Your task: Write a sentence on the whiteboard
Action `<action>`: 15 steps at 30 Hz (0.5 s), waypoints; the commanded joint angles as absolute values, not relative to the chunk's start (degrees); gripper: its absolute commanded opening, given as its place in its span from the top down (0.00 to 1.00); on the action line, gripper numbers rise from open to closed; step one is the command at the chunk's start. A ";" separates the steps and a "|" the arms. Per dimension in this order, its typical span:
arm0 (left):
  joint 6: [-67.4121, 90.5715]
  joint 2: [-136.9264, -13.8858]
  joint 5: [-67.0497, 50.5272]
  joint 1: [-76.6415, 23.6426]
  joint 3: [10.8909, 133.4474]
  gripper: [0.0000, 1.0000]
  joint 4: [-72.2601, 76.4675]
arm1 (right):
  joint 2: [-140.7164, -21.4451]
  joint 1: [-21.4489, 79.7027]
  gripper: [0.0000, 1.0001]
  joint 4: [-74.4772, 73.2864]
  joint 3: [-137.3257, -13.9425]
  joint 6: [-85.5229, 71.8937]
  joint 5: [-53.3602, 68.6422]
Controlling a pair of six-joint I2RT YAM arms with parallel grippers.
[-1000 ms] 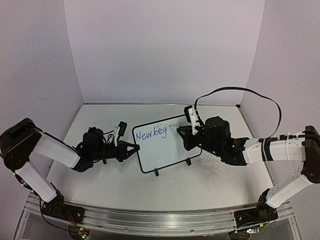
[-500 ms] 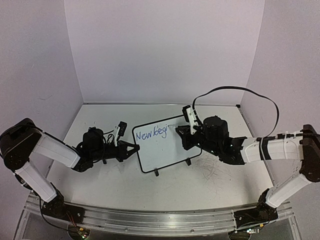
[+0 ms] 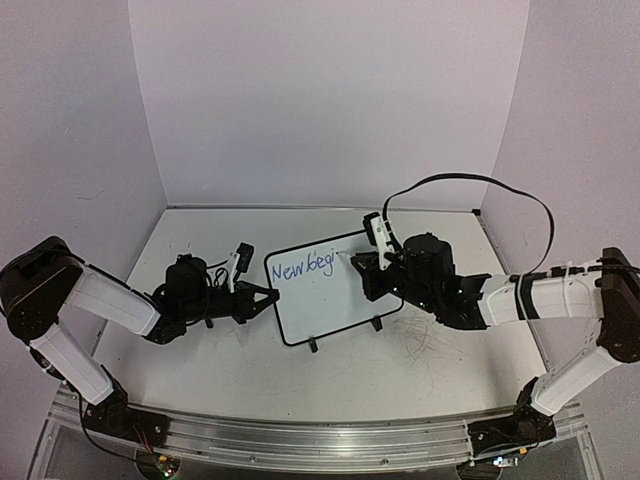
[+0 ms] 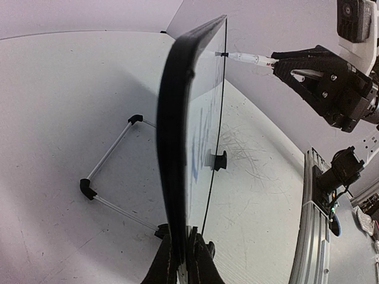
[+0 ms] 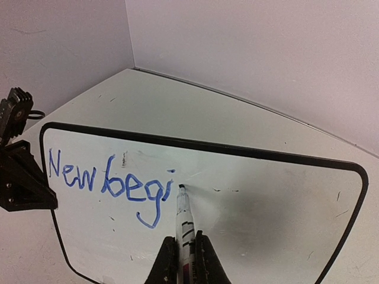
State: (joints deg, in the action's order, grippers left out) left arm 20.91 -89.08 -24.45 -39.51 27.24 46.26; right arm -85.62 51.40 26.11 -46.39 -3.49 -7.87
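The whiteboard [image 3: 330, 290] stands tilted mid-table on its black feet and wire stand [image 4: 109, 155]. My left gripper [image 3: 268, 297] is shut on its left edge [image 4: 176, 177], seen edge-on in the left wrist view. Blue writing [image 5: 109, 177] on the board reads "New begi", the start of the sentence. My right gripper [image 5: 187, 248] is shut on a white marker [image 5: 185, 222]. The marker's tip [image 5: 181, 187] sits at the board surface just right of the "i". From above, the right gripper [image 3: 362, 268] is at the board's upper right part.
Faint grey scribble marks [image 3: 420, 340] cover the table right of the board. Walls close in at the back and both sides. A metal rail [image 3: 300, 440] runs along the near edge. The right arm's black cable [image 3: 470, 180] arcs above it.
The right arm has shifted slightly left along the board with the marker. The writing and the left arm look unchanged.
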 commanded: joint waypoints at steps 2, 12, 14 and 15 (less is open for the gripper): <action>18.63 -88.72 -22.06 -39.36 26.12 1.00 40.05 | -86.11 51.13 1.00 26.71 -48.11 -3.67 -9.41; 18.72 -88.59 -21.97 -39.34 26.17 1.00 40.08 | -84.84 51.10 1.00 24.71 -45.91 -4.50 -7.71; 18.72 -88.48 -21.97 -39.35 26.11 1.00 40.06 | -84.71 51.13 1.00 24.54 -45.57 -4.74 -7.36; 18.76 -88.43 -21.97 -39.36 26.11 1.00 40.07 | -84.67 51.18 1.00 24.50 -45.42 -4.85 -7.18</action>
State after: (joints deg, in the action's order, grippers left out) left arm 20.93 -88.94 -24.40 -39.51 27.24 45.96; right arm -85.73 51.40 25.24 -46.32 -3.84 -7.78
